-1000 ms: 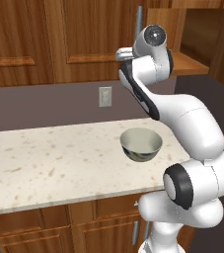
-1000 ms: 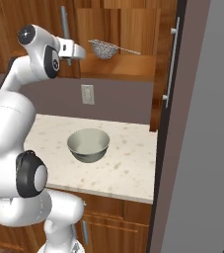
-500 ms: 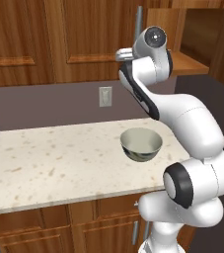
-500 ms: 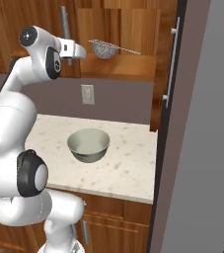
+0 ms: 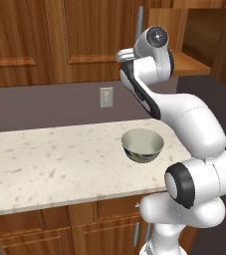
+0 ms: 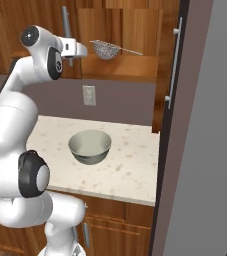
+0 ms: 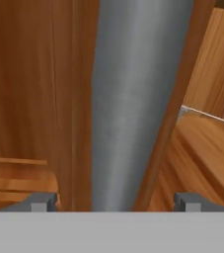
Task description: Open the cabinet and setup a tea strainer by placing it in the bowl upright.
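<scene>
status: cabinet point(image 6: 135, 35) half open. right door point(image 6: 177, 70) swung out toward the camera, edge-on in the right base view, bar handle facing us. left door point(image 5: 99, 35) looks shut, flush with the neighbouring fronts. so step one is partly done; strainer pickup and placement not started.

left to right in the left base view: cream speckled counter point(image 5: 50, 159), wall outlet point(image 5: 106, 96) on the grey backsplash, bowl point(image 5: 142, 145) near the counter's right end, upright and empty, glossy pale inside, darker outside. arm rises past it with the hand up at the left door's vertical silver handle point(image 5: 140, 22).

gripper point(image 7: 114, 201): jaws spread wide, the handle bar point(image 7: 133, 99) running up between the two fingertips point(image 7: 42, 201), gap on both sides, so straddling it, nothing clamped. my read: it's set up to close on the bar and pull the left door open.

tea strainer point(image 6: 106, 49): small silvery mesh basket on the wooden shelf point(image 6: 130, 65) in the opened right half, thin wire handle pointing right. seems to sit mouth up, hard to be sure at this size. in the hand view only the wire end peeks past the door edge. well above the bowl and a little right of it in the right base view, nothing touching it.

left to do: finish opening, grasp strainer, lower it upright into the bowl.
</scene>
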Robot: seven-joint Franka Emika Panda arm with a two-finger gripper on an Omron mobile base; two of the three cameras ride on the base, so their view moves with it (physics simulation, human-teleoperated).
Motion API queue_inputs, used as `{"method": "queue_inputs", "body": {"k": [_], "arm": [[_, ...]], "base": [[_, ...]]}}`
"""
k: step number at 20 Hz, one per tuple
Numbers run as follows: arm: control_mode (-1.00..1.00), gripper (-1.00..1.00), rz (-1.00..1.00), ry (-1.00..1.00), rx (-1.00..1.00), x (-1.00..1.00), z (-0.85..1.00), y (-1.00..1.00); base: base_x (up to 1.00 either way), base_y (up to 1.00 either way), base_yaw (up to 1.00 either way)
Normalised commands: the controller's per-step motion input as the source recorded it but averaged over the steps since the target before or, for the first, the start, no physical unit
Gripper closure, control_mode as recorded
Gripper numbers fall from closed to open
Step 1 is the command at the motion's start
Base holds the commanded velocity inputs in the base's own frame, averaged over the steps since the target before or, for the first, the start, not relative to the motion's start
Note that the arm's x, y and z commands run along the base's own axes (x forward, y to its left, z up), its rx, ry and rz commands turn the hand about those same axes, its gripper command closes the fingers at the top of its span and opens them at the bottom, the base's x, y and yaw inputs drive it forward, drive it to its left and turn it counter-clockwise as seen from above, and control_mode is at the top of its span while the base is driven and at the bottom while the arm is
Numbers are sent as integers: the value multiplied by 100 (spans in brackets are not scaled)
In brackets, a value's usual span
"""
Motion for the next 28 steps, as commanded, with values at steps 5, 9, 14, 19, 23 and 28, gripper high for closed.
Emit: {"method": "queue_inputs", "body": {"k": [5,9,14,19,23,28], "arm": [[-100,100,0,0,0,40,0,0],[-100,100,1,0,0,34,0,0],[-100,100,4,0,0,35,0,0],[-100,100,2,0,1,25,-4,-29],[-100,100,0,-8,7,22,-11,-62],[-100,100,0,-11,10,17,-9,-33]], "base": [[0,0,0],[0,0,0],[0,0,0],[0,0,0],[0,0,0],[0,0,0]]}}
